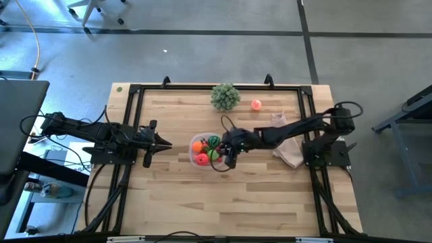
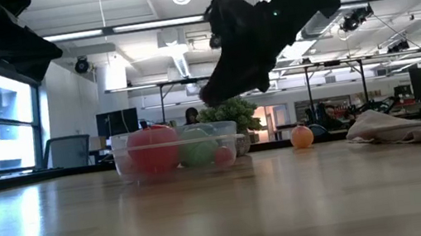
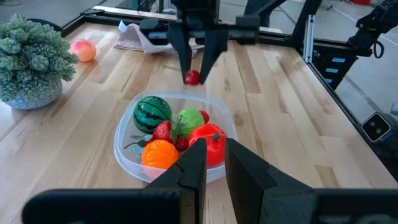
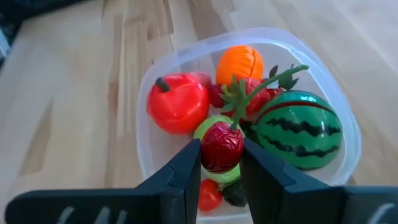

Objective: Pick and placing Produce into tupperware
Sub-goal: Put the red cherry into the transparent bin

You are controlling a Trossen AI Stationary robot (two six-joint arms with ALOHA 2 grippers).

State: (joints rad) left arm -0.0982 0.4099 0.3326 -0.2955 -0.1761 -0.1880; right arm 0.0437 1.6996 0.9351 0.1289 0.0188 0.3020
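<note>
Look into your tupperware (image 4: pixel 155 93) near the middle of the table (image 1: pixel 270 196) and count. You have one striped green watermelon ball (image 4: pixel 298 129), one orange ball (image 4: pixel 240 63), one big red ball (image 4: pixel 177 102), one light green ball (image 3: pixel 189 120), a strawberry (image 3: pixel 162 130) and a small red berry (image 4: pixel 209 194) low down by the wall. There may be more little bits under them, but you cannot tell. One pink ball (image 1: pixel 256 104) is out on the table, far from the tub, near the one bushy green plant (image 1: pixel 225 96). One pale bag (image 1: pixel 290 152) lies by your right arm. Your right gripper (image 4: pixel 222 160) hangs just above the near edge of the tub, and its two fingers (image 4: pixel 186 165) pinch one dark red cherry (image 4: pixel 221 147) between their tips. The cherry's green stem (image 4: pixel 264 86) sticks out over the other fruit in the tub. The cherry is above the light green ball and does not touch the tub. Your left gripper (image 3: pixel 210 163) waits on the other side of the tub, a bit away from it, with its fingers pressed together and holding nothing.
</note>
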